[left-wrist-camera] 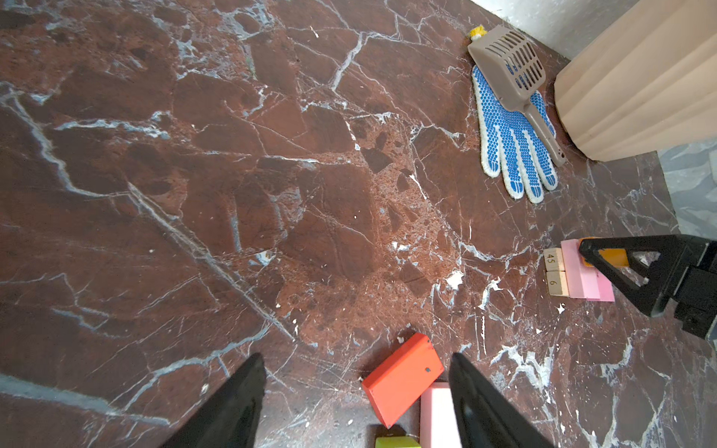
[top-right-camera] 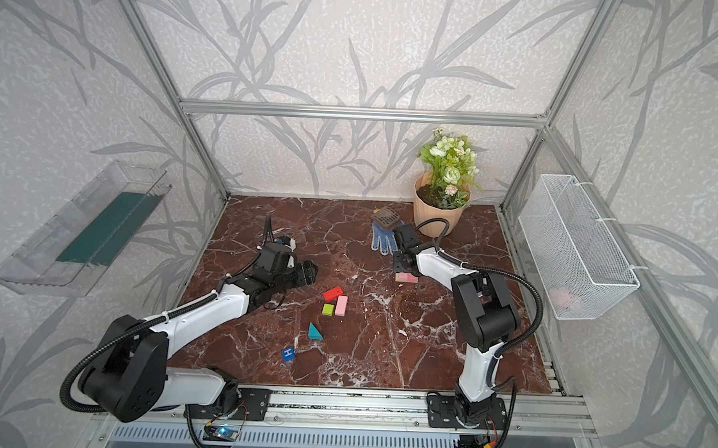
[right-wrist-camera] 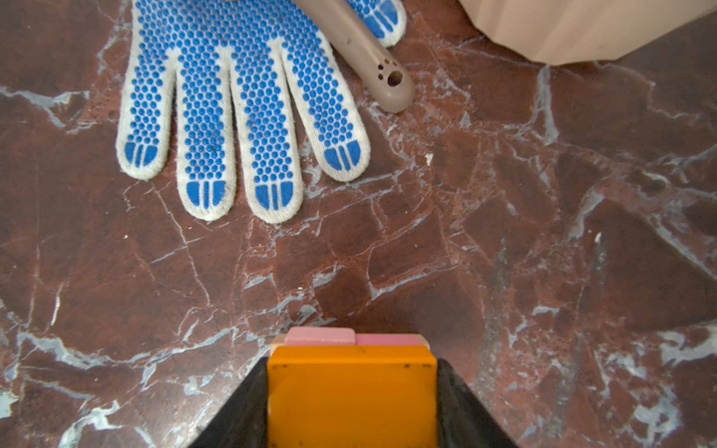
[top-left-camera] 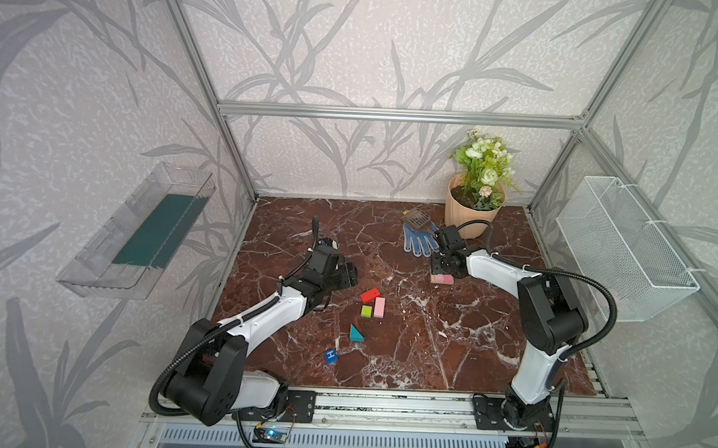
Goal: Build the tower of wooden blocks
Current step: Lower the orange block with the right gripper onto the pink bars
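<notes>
Right wrist view: right gripper [right-wrist-camera: 352, 368] clamps the orange block [right-wrist-camera: 351, 403] directly over the pink blocks [right-wrist-camera: 322, 336]; left gripper [left-wrist-camera: 357, 355] gapes empty.

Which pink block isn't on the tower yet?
The lone pink block beside the lime cube; the other two pink blocks sit stacked under the orange block.

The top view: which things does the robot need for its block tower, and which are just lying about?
For the tower: two tan bars, two pink blocks on them, orange block in the right hand, red block, lime cube, loose pink block, teal wedge, blue H cube.
Lying about: glove, scoop, flowerpot, wire basket, clear tray.
</notes>
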`<state>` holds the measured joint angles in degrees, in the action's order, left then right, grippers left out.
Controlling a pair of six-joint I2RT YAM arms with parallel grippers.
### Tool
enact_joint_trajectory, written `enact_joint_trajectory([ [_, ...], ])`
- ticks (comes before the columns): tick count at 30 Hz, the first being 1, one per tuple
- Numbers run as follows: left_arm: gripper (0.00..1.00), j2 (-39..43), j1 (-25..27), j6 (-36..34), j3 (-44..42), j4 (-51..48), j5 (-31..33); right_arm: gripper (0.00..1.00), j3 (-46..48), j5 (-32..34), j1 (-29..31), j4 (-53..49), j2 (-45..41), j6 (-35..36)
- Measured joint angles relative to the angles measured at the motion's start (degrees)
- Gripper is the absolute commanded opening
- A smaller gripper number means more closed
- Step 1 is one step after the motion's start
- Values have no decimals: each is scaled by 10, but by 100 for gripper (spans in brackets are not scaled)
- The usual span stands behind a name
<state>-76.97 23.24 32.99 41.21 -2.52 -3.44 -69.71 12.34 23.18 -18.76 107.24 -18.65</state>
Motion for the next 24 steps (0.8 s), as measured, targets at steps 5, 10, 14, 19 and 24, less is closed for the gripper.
enact_joint_trajectory([
  [5,76,0,0,0,0,0,-2,32,-9,0,0,-8,6,-2],
  [10,76,0,0,0,0,0,-2,34,-12,-2,-1,-10,6,-2],
  [14,76,0,0,0,0,0,-2,36,-15,-2,-2,-12,6,-2],
  [19,76,0,0,0,0,0,-3,41,-15,-2,-2,-13,7,-4],
  [24,76,0,0,0,0,0,-3,42,-15,-2,-2,-16,7,-6],
])
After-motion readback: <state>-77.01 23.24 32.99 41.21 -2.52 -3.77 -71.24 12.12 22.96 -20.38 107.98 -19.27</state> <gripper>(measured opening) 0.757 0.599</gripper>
